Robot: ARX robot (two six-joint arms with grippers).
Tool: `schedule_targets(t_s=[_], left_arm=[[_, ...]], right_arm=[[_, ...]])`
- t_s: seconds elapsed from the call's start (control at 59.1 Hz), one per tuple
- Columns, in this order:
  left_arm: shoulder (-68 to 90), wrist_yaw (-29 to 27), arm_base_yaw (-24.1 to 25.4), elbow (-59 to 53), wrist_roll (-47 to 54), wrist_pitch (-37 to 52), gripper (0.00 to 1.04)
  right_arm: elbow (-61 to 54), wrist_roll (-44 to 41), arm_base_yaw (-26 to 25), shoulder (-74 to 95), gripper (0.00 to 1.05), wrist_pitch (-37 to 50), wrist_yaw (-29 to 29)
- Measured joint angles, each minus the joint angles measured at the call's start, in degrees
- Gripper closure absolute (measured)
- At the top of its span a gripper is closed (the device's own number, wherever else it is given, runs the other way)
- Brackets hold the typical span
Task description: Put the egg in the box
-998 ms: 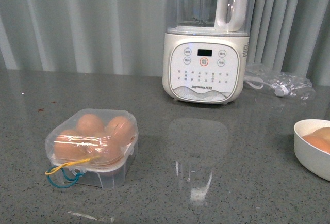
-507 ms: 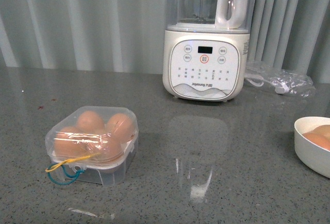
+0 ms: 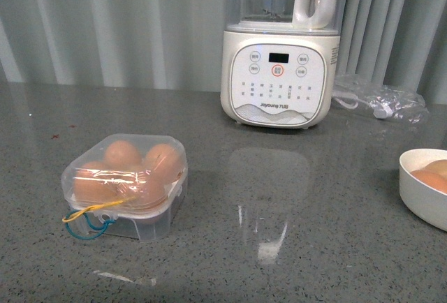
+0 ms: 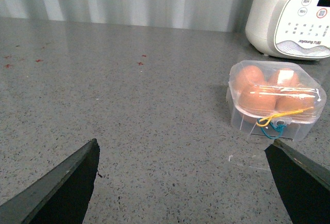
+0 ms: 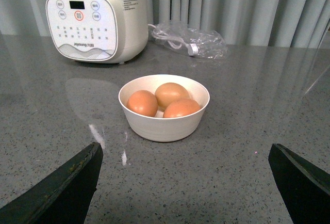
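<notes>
- A grey speckled stone countertop (image 3: pixel 314 247) runs back to a wall of pale pleated curtains (image 3: pixel 105 24); its near middle is bare and glossy, with open room between the things at left and right.
- At the back stands a white Joyoung blender base (image 3: pixel 277 79) with a clear jug on top, and just beside it — toward the right — lies a crumpled clear plastic bag holding a white cord (image 3: pixel 380 102).
- The box (image 3: pixel 126 184) sits on the left of the counter, well clear of the blender; its domed clear lid is down over four brown eggs, and yellow and blue cords (image 3: pixel 87 220) trail from its near corner.
- A white round bowl (image 5: pixel 164 106) sits at the right, cut by the front view's edge, and holds three brown eggs; the egg (image 5: pixel 142 102) nearest the blender side lies against the bowl's wall, touching its neighbours.
- The left gripper (image 4: pixel 183 182) hovers above bare counter with its dark fingers spread wide and nothing between them; the box lies ahead and off to one side, near one fingertip's line.
- The right gripper (image 5: pixel 185 182) is likewise spread wide and empty — the bowl of eggs sits ahead, centred between its two fingers, apart from both.
</notes>
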Motion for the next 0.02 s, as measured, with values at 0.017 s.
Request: schedule_targets(t_s=[0.017], left_arm=[[0.0, 0.0, 0.0, 0.0, 0.0, 0.0, 0.07]], right_arm=[[0.0, 0.0, 0.0, 0.0, 0.07, 0.0, 0.0]])
